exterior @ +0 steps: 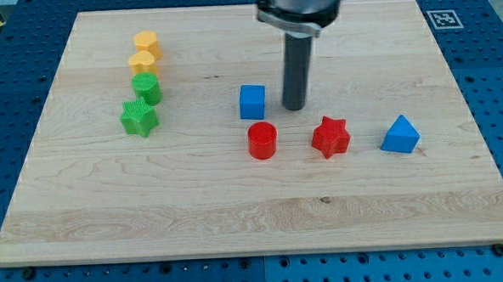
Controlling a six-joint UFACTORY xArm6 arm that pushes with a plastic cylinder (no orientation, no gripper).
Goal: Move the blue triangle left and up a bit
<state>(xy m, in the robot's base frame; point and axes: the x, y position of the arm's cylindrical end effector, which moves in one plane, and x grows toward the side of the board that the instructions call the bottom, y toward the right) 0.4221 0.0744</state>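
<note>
The blue triangle (400,135) lies on the wooden board at the view's right, a little below mid-height. My tip (294,107) stands on the board well to the triangle's left and slightly above it. The tip is just right of the blue cube (251,101) and above the gap between the red cylinder (262,140) and the red star (330,137). It touches no block. The red star lies between my tip and the blue triangle.
At the view's upper left stand two yellow blocks (146,43) (143,62), a green cylinder (147,88) and a green star (138,118) in a near-vertical row. The wooden board (254,209) ends at a blue pegboard on all sides.
</note>
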